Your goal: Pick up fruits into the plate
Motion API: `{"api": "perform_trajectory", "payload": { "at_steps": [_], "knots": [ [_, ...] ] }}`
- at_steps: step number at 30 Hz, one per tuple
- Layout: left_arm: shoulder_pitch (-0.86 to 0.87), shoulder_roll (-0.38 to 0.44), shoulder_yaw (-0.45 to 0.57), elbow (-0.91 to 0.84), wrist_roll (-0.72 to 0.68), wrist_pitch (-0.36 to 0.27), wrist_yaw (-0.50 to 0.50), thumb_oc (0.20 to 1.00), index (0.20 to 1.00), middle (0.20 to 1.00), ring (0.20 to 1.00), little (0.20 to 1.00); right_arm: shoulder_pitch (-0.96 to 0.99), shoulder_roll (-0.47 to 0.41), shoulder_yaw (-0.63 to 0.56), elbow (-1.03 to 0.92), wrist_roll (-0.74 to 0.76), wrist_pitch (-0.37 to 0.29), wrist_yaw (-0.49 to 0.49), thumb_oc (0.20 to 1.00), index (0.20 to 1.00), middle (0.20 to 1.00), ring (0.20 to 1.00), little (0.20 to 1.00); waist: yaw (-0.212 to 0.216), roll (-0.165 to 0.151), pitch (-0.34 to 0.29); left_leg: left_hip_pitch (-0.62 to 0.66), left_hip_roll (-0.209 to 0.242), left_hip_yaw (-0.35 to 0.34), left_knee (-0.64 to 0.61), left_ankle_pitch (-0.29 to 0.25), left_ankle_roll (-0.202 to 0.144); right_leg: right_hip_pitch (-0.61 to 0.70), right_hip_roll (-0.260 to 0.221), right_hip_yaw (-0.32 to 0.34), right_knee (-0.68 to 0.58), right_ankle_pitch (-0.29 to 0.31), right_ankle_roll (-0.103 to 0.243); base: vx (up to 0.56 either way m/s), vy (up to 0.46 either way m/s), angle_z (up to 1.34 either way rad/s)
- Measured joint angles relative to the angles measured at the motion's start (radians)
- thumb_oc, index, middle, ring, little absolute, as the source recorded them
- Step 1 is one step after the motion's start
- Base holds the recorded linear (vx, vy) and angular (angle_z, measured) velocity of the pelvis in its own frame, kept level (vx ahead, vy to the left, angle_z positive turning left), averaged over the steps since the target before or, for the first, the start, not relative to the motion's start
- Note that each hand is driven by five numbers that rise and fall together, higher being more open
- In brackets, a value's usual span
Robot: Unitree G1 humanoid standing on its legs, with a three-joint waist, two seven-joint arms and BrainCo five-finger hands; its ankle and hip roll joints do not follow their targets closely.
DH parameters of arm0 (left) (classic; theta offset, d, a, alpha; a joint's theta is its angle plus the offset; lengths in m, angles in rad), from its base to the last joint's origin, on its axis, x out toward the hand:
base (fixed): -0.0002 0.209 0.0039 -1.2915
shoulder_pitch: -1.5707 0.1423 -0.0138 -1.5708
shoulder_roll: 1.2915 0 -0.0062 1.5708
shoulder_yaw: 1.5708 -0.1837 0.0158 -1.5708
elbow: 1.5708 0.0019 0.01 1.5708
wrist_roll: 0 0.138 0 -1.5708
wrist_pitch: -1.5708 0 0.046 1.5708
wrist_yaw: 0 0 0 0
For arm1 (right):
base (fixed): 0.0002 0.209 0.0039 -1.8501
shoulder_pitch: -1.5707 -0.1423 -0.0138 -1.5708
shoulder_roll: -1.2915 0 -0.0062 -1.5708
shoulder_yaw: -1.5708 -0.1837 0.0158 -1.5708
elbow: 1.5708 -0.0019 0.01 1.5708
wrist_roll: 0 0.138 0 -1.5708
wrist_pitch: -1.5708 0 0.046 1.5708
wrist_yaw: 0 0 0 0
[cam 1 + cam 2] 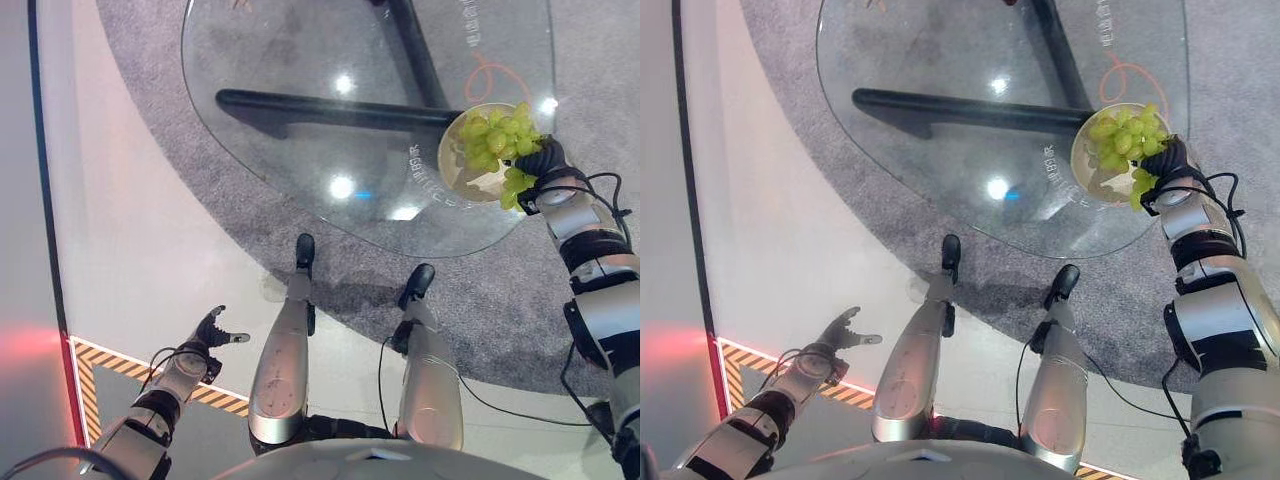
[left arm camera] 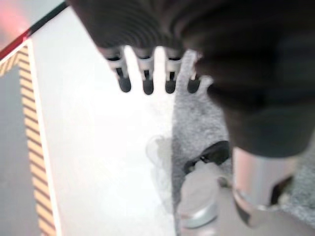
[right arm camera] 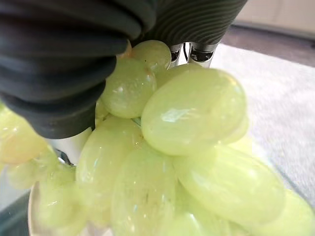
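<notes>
- The right hand (image 1: 545,160) is at the near right edge of the glass table (image 1: 300,150), its fingers buried among a bunch of green grapes (image 1: 495,140); I cannot tell whether they are curled round the bunch or loose.
- The grapes lie over a round pale plate (image 1: 450,160) on the glass, with a few grapes hanging past the plate's rim toward the wrist.
- The right wrist view shows the grapes (image 3: 192,113) pressed right against the dark ribbed cover: smooth, glossy, oval, translucent yellow-green.
- The left hand (image 1: 215,330) hangs low over the pale floor, well apart from the table, with fingers spread and relaxed, holding nothing.
- The left wrist view shows its dark-tipped fingers (image 2: 147,83) straight in a row.
- The tabletop is clear, rounded and shiny, with a black bar (image 1: 330,105) under it and grey speckled carpet (image 1: 150,60) below.
- A yellow-and-black striped band (image 1: 110,365) marks the floor near the left hand.
</notes>
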Motion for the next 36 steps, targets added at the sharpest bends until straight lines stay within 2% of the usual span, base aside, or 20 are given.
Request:
{"api": "perform_trajectory", "payload": {
  "at_steps": [5, 8, 12, 13, 14, 15, 18, 20, 24, 29, 32, 36],
  "knots": [
    [0.012, 0.003, -0.001, -0.024, -0.022, -0.001, -0.003, 1.000, 1.000, 1.000, 1.000, 1.000, -0.086, -0.014, 0.060, 0.014, -0.125, 0.034, -0.081, 0.200, 0.200, 0.200, 0.200, 0.200, 0.021, 0.002, 0.000, -0.114, -0.014, -0.013, 0.050, 0.006, 0.008, -0.117, -0.022, 0.006, 0.072, -0.014, 0.000, 0.05, -0.004, 0.07],
    [0.015, 0.003, -0.006, -0.049, -0.045, 0.003, -0.008, 1.000, 1.000, 1.000, 1.000, 1.000, -0.113, -0.030, 0.099, 0.018, -0.180, 0.079, -0.116, 0.200, 0.200, 0.200, 0.200, 0.200, 0.028, 0.007, 0.000, -0.145, -0.020, -0.018, 0.066, 0.009, 0.010, -0.157, -0.034, 0.010, 0.120, -0.040, 0.002, 0.04, 0.007, 0.08],
    [0.028, 0.006, -0.018, -0.064, -0.067, 0.003, -0.013, 1.000, 1.000, 1.000, 1.000, 1.000, -0.152, -0.040, 0.115, 0.044, -0.235, 0.183, -0.113, 0.200, 0.200, 0.200, 0.200, 0.200, 0.043, 0.009, 0.000, -0.167, -0.023, -0.017, 0.076, 0.009, 0.011, -0.192, -0.039, 0.023, 0.149, -0.046, -0.005, 0.01, 0.006, -0.02],
    [0.034, 0.006, -0.020, -0.075, -0.067, 0.004, -0.016, 1.000, 1.000, 1.000, 1.000, 1.000, -0.158, -0.044, 0.114, 0.061, -0.235, 0.207, -0.103, 0.398, 0.398, 0.398, 0.398, 0.398, 0.045, 0.009, 0.001, -0.174, -0.023, -0.017, 0.082, 0.009, 0.011, -0.199, -0.039, 0.024, 0.153, -0.044, -0.006, 0.00, 0.000, 0.00],
    [0.036, 0.006, -0.021, -0.079, -0.067, 0.005, -0.017, 1.000, 1.000, 1.000, 1.000, 1.000, -0.159, -0.045, 0.114, 0.063, -0.235, 0.218, -0.101, 0.398, 0.398, 0.398, 0.398, 0.398, 0.045, 0.009, 0.001, -0.176, -0.023, -0.017, 0.083, 0.009, 0.011, -0.202, -0.039, 0.025, 0.154, -0.044, -0.006, 0.04, 0.006, -0.01],
    [0.042, 0.006, -0.021, -0.096, -0.068, 0.010, -0.018, 1.000, 1.000, 1.000, 1.000, 1.000, -0.163, -0.047, 0.114, 0.090, -0.244, 0.233, -0.091, 1.000, 1.000, 1.000, 1.000, 1.000, 0.048, 0.011, 0.001, -0.178, -0.024, -0.016, 0.083, 0.010, 0.011, -0.205, -0.040, 0.027, 0.154, -0.044, -0.006, 0.03, -0.006, 0.00],
    [0.057, 0.011, -0.020, -0.136, -0.078, 0.017, -0.021, 1.000, 1.000, 1.000, 1.000, 1.000, -0.166, -0.047, 0.114, 0.125, -0.289, 0.279, -0.037, 1.000, 1.000, 1.000, 1.000, 1.000, 0.053, 0.017, 0.000, -0.178, -0.026, -0.017, 0.085, 0.010, 0.011, -0.204, -0.042, 0.027, 0.156, -0.042, -0.006, 0.02, -0.018, 0.00],
    [0.059, 0.012, -0.018, -0.139, -0.086, 0.028, -0.038, 1.000, 1.000, 1.000, 1.000, 1.000, -0.160, -0.049, 0.114, 0.142, -0.304, 0.308, 0.034, 1.000, 1.000, 1.000, 1.000, 1.000, 0.053, 0.018, 0.000, -0.177, -0.028, -0.017, 0.087, 0.010, 0.012, -0.203, -0.044, 0.027, 0.157, -0.042, -0.006, 0.03, -0.066, 0.02],
    [0.059, 0.013, -0.002, -0.140, -0.094, 0.044, -0.055, 1.000, 1.000, 1.000, 1.000, 1.000, -0.130, -0.049, 0.113, 0.145, -0.298, 0.290, 0.053, 1.000, 1.000, 1.000, 1.000, 1.000, 0.052, 0.020, 0.000, -0.162, -0.032, -0.019, 0.098, 0.010, 0.012, -0.184, -0.050, 0.027, 0.166, -0.042, -0.006, 0.01, -0.017, 0.02],
    [0.059, 0.014, 0.009, -0.152, -0.095, 0.072, -0.052, 1.000, 1.000, 1.000, 1.000, 1.000, -0.115, -0.048, 0.099, 0.119, -0.252, 0.172, -0.075, 1.000, 1.000, 1.000, 1.000, 1.000, 0.042, 0.021, -0.001, -0.144, -0.031, -0.020, 0.104, 0.010, 0.015, -0.166, -0.050, 0.030, 0.173, -0.050, -0.003, -0.05, 0.003, 0.00],
    [0.059, 0.014, 0.009, -0.157, -0.095, 0.081, -0.043, 1.000, 1.000, 1.000, 1.000, 1.000, -0.063, -0.046, 0.054, 0.049, -0.208, 0.041, -0.224, 1.000, 1.000, 1.000, 1.000, 1.000, 0.027, 0.021, -0.001, -0.154, -0.031, -0.021, 0.106, 0.012, 0.020, -0.168, -0.047, 0.030, 0.168, -0.049, -0.004, -0.02, 0.028, 0.04],
    [0.058, 0.012, 0.011, -0.134, -0.094, 0.079, -0.025, 1.000, 1.000, 1.000, 1.000, 1.000, 0.016, -0.039, 0.011, -0.116, -0.176, -0.097, -0.332, 1.000, 1.000, 1.000, 1.000, 1.000, 0.005, 0.021, -0.001, -0.153, -0.032, -0.019, 0.114, 0.012, 0.022, -0.163, -0.044, 0.037, 0.163, -0.042, -0.013, -0.04, 0.071, -0.01]
  ]
}}
